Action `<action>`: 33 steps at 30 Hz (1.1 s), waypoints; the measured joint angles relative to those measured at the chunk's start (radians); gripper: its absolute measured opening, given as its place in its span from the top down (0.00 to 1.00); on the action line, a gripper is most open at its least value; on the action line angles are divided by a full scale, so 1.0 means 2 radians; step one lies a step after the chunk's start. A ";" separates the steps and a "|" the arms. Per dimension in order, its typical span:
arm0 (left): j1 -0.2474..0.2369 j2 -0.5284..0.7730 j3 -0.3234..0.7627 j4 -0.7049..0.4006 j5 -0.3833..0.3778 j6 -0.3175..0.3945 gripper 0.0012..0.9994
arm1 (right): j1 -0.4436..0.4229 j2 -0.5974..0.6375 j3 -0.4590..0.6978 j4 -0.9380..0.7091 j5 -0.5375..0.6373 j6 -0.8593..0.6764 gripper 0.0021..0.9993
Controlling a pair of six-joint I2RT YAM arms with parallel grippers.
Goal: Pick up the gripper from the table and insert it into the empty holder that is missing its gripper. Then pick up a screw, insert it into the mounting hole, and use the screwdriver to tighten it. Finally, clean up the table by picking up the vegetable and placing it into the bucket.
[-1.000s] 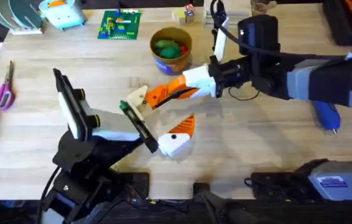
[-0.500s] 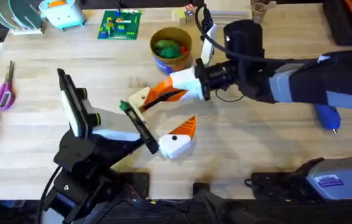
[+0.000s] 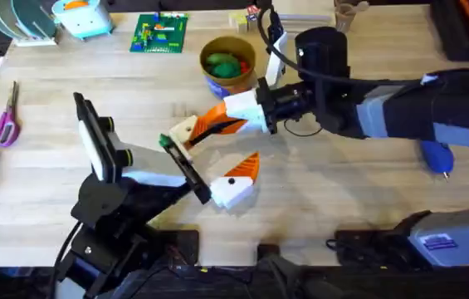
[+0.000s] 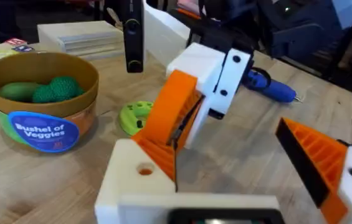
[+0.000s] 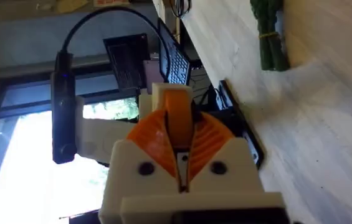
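My right gripper (image 3: 209,126) reaches across the middle, shut on the small orange gripper (image 5: 176,115) between its orange pads. It holds that piece against the tip of the bare white holder (image 3: 183,130), one finger of my left gripper (image 3: 219,149). The left gripper stands open, its other finger (image 3: 246,170) carrying an orange ribbed pad. From the left wrist the holder (image 4: 132,180) shows a mounting hole just below the right gripper (image 4: 176,124). The blue screwdriver (image 3: 436,156) lies at the right. The bucket (image 3: 227,62) holds green vegetables. A green bundled vegetable (image 5: 269,31) lies on the table. The screw is out of view.
A round green disc (image 4: 135,117) lies beside the holder. Scissors (image 3: 3,120) rest at the left edge. A green brick plate (image 3: 159,33) and a pale blue toy (image 3: 85,18) sit along the back. A black cable (image 3: 309,126) loops under the right arm.
The right arm has moved left with the orange gripper in its fingers, bringing it up to the holder's tip. The left arm has barely shifted.
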 joint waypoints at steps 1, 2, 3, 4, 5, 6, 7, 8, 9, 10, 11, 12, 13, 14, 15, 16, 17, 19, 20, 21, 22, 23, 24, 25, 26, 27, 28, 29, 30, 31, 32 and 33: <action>0.000 0.000 0.000 0.000 0.000 0.000 0.01 | 0.000 0.000 0.000 0.000 0.000 0.000 0.97; 0.000 0.000 0.000 0.000 0.000 0.000 0.01 | 0.000 0.000 0.000 0.000 0.000 0.000 0.91; 0.000 0.000 0.000 0.000 0.000 0.000 0.01 | 0.000 0.000 0.000 0.000 0.000 0.000 0.89; 0.000 0.000 0.000 0.000 0.000 0.000 0.01 | 0.000 0.000 0.000 0.000 0.000 0.000 0.85; 0.000 0.000 0.000 0.000 0.000 0.000 0.01 | 0.000 0.000 0.000 0.000 0.000 -0.001 0.83; 0.000 0.000 0.000 0.000 0.000 0.000 0.01 | 0.000 0.000 0.000 -0.001 -0.001 -0.002 0.80; 0.000 0.000 0.000 0.000 0.000 0.000 0.01 | -0.002 0.000 0.000 -0.001 -0.002 -0.002 0.78; 0.000 0.000 0.000 0.000 0.000 0.000 0.01 | -0.003 0.002 0.000 -0.002 -0.004 -0.003 0.77; 0.000 0.000 0.000 0.000 0.000 0.000 0.01 | -0.004 0.003 0.000 -0.002 -0.006 -0.003 0.76; 0.000 0.000 0.000 0.000 -0.001 -0.002 0.01 | -0.004 0.004 0.000 -0.002 -0.008 -0.002 0.75; 0.000 0.000 0.000 0.000 -0.001 -0.003 0.01 | -0.005 0.006 0.000 -0.002 -0.009 -0.003 0.73; -0.001 0.000 0.000 0.000 -0.002 -0.005 0.01 | -0.005 0.006 0.000 -0.003 -0.010 -0.003 0.71; -0.001 0.000 0.000 0.000 -0.004 -0.006 0.01 | -0.005 0.006 0.000 -0.003 -0.010 -0.003 0.69; -0.001 0.000 0.000 0.000 -0.006 -0.009 0.01 | -0.006 0.007 0.000 -0.004 -0.011 -0.004 0.68; -0.001 0.000 0.000 0.000 -0.007 -0.010 0.01 | -0.006 0.007 0.000 -0.005 -0.012 -0.005 0.66; -0.002 0.000 0.000 0.000 -0.008 -0.011 0.01 | -0.006 0.008 0.000 -0.005 -0.012 -0.006 0.66; -0.002 0.000 0.000 0.000 -0.010 -0.013 0.01 | -0.006 0.009 0.000 -0.005 -0.012 -0.006 0.65; -0.003 0.000 0.000 0.000 -0.010 -0.013 0.01 | -0.006 0.009 0.000 -0.006 -0.012 -0.006 0.63; -0.003 0.000 0.000 0.000 -0.010 -0.013 0.01 | -0.007 0.009 0.000 -0.006 -0.012 -0.006 0.61; -0.003 0.000 0.000 0.000 -0.010 -0.013 0.01 | -0.008 0.009 0.000 -0.007 -0.012 -0.006 0.60; -0.003 0.000 0.000 0.000 -0.010 -0.013 0.01 | -0.009 0.009 0.000 -0.007 -0.012 -0.006 0.59; -0.003 0.000 0.000 0.000 -0.011 -0.013 0.01 | -0.010 0.009 0.000 -0.008 -0.013 -0.006 0.58; -0.003 0.000 0.000 0.000 -0.011 -0.013 0.01 | -0.010 0.009 0.000 -0.008 -0.013 -0.006 0.57; -0.003 0.000 0.000 0.000 -0.011 -0.013 0.01 | -0.010 0.009 0.000 -0.009 -0.014 -0.006 0.56; -0.003 0.000 0.000 0.000 -0.011 -0.013 0.01 | -0.011 0.009 0.000 -0.010 -0.014 -0.006 0.55; -0.003 0.000 0.000 0.000 -0.012 -0.013 0.01 | -0.011 0.009 0.000 -0.010 -0.013 -0.006 0.53; -0.003 0.000 0.000 0.000 -0.012 -0.013 0.01 | -0.011 0.009 0.000 -0.010 -0.013 -0.006 0.52; -0.003 -0.001 0.000 0.000 -0.012 -0.013 0.01 | -0.012 0.010 0.000 -0.010 -0.013 -0.006 0.51; -0.003 -0.001 0.000 0.000 -0.012 -0.013 0.01 | -0.012 0.011 0.000 -0.008 -0.014 -0.006 0.49; -0.003 -0.001 0.000 0.001 -0.012 -0.012 0.01 | -0.012 0.012 0.000 -0.005 -0.014 -0.007 0.47; -0.003 -0.001 0.000 0.000 -0.012 -0.012 0.01 | -0.012 0.014 0.000 0.001 -0.014 -0.006 0.45; -0.003 -0.001 0.000 0.001 -0.012 -0.012 0.01 | -0.012 0.015 0.000 0.005 -0.014 -0.006 0.42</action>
